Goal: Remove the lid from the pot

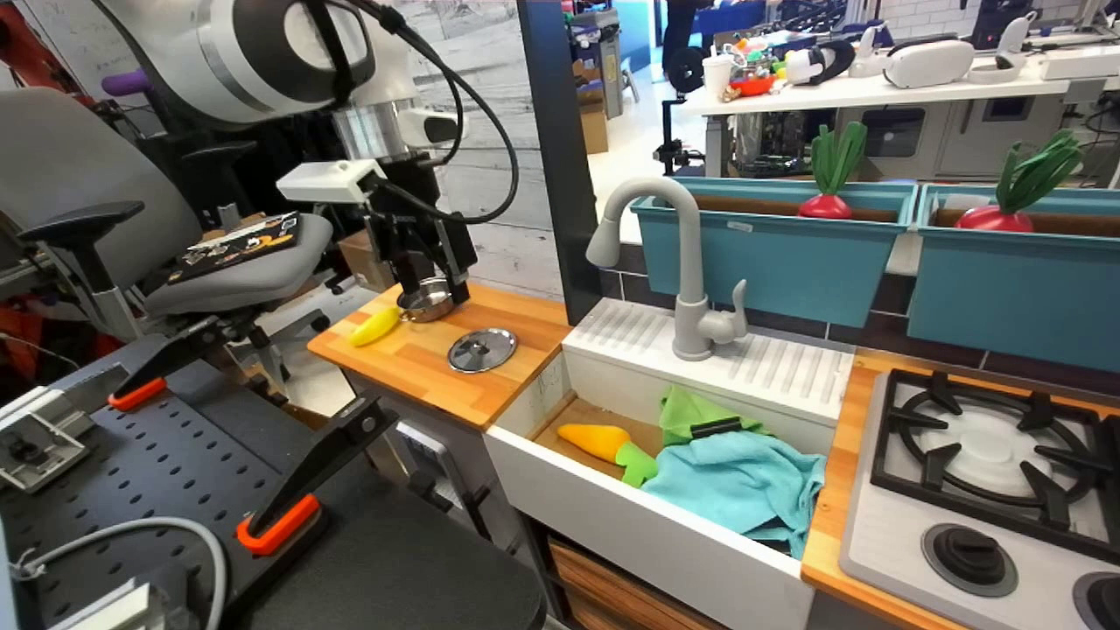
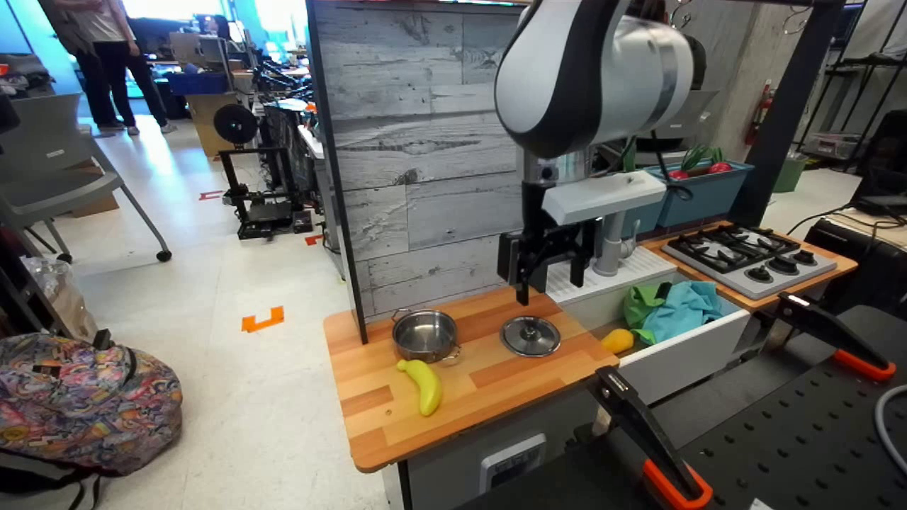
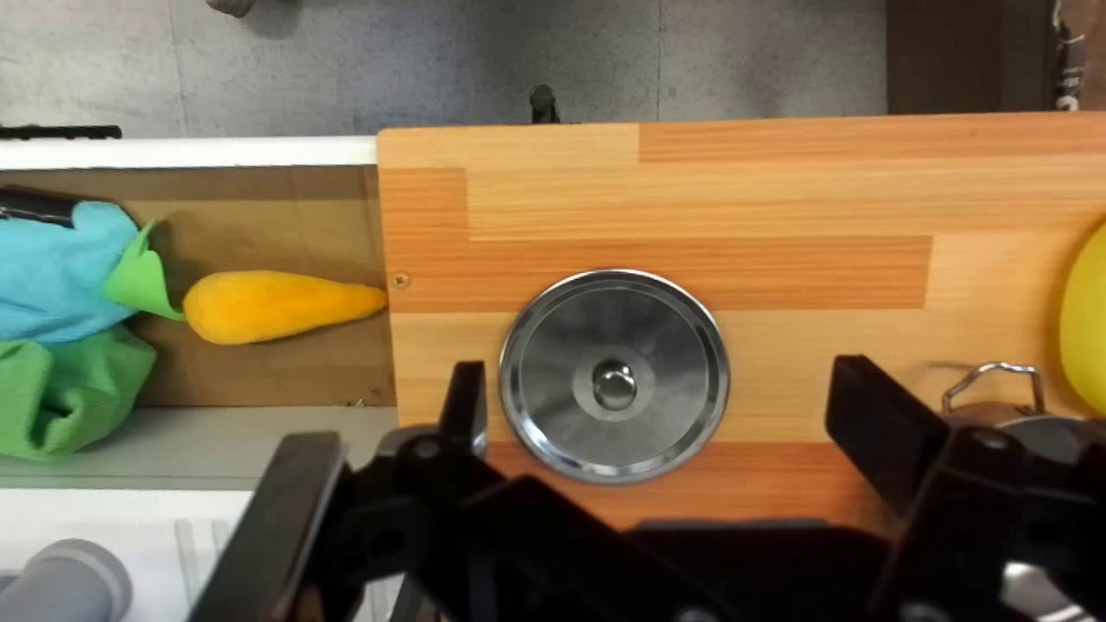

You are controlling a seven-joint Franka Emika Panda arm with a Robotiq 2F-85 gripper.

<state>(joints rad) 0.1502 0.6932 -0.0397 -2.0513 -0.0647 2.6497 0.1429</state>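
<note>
The lid, a round grey metal disc with a knob, lies flat on the wooden counter in both exterior views (image 1: 482,350) (image 2: 531,336) and in the wrist view (image 3: 614,380). The small silver pot stands uncovered on the counter, apart from the lid, in both exterior views (image 1: 427,303) (image 2: 425,336). In the wrist view the pot (image 3: 1041,432) is mostly hidden behind a finger at the right. My gripper (image 3: 661,380) is open and empty, above the counter with the lid seen between its fingers. It also shows in both exterior views (image 1: 435,287) (image 2: 551,289), touching nothing.
A yellow banana (image 2: 424,388) lies beside the pot. A white sink (image 1: 647,547) adjoins the counter and holds a toy carrot (image 1: 595,440) and cloths (image 1: 735,481). A grey faucet (image 1: 691,262) stands behind it. A grey wood-look wall (image 2: 432,156) rises behind the counter.
</note>
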